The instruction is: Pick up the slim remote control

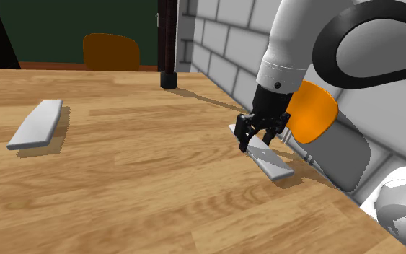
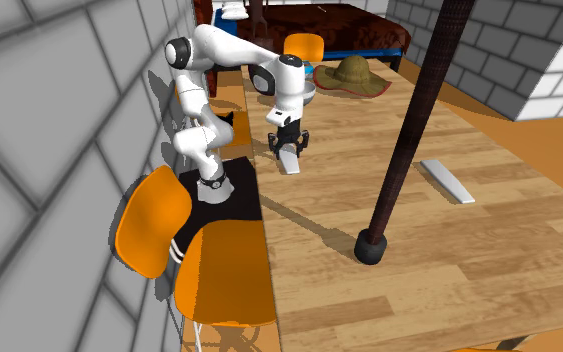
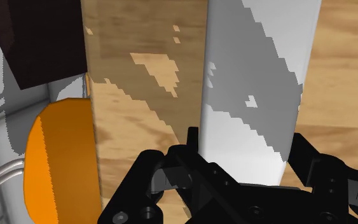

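At the shoulder view's far left, a second grey remote lies flat on the wooden bench, well apart from the work. Behind it, past the bench's far edge, I note an orange chair back against a green wall.

Moving right, a dark post stands upright on the bench.

Right of the post, the white arm reaches down near the bench edge that runs along the grey block wall. The hand sits low over the slim remote control. That remote is a pale grey slab lying roughly along the wall-side edge. The hand takes it near its far end, and the other end points toward the view's lower right.

The wrist view confirms the grip. The black fingers stand apart by the remote's width, each flush with one long edge of the casing. I record the hand as clamped on the remote. Whether the remote rests on the bench or is raised off it, I cannot tell.

Furthest right, a second orange chair sits just beside the bench edge, behind the hand, against the block wall.
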`<state>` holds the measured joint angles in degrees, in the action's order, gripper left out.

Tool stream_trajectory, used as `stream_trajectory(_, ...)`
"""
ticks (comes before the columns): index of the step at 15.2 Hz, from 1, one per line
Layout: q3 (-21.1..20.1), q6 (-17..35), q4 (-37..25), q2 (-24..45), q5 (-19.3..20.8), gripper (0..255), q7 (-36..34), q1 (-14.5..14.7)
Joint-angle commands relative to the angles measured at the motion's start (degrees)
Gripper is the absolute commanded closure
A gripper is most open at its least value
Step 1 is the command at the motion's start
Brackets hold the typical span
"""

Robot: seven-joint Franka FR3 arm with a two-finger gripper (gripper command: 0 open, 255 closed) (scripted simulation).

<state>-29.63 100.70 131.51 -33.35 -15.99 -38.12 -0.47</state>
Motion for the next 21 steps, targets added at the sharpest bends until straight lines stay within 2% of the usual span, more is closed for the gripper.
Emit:
stream_trajectory(1,-0.04,0.07,0.05,0.05,-0.02,255,-0.01,0.0)
stream_trajectory(6,0.06,-0.09,0.07,-0.13,-0.04,255,0.04,0.05)
stream_trajectory(21,2.0,-11.15,-12.27,1.25,1.8,255,-0.75,-0.91)
